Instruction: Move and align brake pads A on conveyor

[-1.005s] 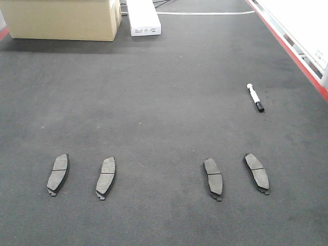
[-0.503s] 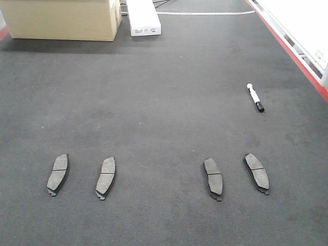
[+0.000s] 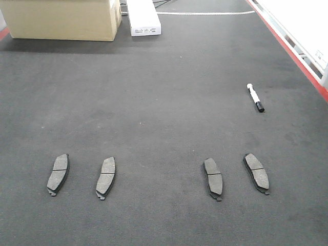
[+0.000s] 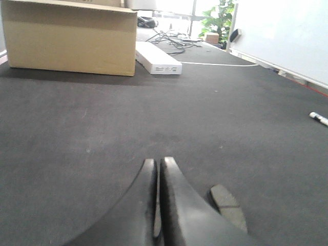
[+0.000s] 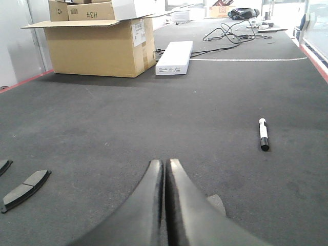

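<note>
Grey-brown brake pads A, four in total, lie flat on the conveyor [image 3: 164, 92] in one near row, in two pairs: first pad [image 3: 58, 174], second pad [image 3: 106, 177], third pad [image 3: 213, 178], fourth pad [image 3: 256, 173]. One marker pen [image 3: 255, 97] lies farther along the belt, right of centre. One cardboard box [image 3: 61, 19] and one white box [image 3: 143, 17] stand at the far end. Left gripper [image 4: 157, 169] and right gripper [image 5: 165, 169] each have fingers pressed together, holding nothing.
</note>
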### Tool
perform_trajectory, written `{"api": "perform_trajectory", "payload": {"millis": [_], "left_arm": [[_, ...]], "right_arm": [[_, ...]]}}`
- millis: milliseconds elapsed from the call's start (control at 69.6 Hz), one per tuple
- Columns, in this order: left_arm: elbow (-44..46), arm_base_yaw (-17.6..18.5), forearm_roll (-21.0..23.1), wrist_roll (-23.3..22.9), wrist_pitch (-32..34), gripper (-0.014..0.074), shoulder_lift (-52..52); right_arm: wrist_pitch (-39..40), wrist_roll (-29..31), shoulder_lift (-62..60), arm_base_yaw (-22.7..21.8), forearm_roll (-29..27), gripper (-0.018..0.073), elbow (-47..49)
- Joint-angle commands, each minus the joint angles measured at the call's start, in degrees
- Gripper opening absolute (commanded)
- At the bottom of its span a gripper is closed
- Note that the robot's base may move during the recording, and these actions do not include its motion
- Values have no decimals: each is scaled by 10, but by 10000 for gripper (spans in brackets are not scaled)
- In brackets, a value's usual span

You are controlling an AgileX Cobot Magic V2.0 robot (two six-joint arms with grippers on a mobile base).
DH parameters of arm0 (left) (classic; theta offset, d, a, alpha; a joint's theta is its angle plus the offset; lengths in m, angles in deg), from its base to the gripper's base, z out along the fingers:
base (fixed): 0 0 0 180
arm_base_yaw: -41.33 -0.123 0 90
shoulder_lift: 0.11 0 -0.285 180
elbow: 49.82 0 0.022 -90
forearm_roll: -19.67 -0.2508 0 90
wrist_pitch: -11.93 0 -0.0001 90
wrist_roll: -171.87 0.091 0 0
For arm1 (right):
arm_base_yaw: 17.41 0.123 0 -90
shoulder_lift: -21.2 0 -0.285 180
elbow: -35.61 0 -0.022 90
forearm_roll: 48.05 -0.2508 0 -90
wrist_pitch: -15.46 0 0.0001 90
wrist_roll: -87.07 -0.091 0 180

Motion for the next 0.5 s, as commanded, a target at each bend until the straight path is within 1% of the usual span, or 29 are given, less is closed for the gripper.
{"api": "perform_trajectory", "payload": {"millis": [0, 14, 72, 158, 316, 388, 488], "left_arm": [[-25, -9, 6, -7, 71, -8, -18], [-27, -10, 6, -7, 70, -8, -23], [-25, -12, 4, -5, 29, -8, -50], [-25, -12, -4, 6, 1, -8, -90], [-25, -14, -15, 25, -10, -8, -94], [-25, -30, -16, 25, -10, -8, -94], [-25, -60, -15, 21, -6, -8, -94]], "right_arm": [[40, 5, 6, -3, 5, -9, 14], [40, 5, 6, -3, 5, -9, 14], [40, 5, 6, -3, 5, -9, 14], [40, 5, 6, -3, 5, -9, 14], [40, 5, 6, -3, 5, -9, 14], [40, 5, 6, -3, 5, -9, 14], [40, 5, 6, -3, 5, -9, 14]]}}
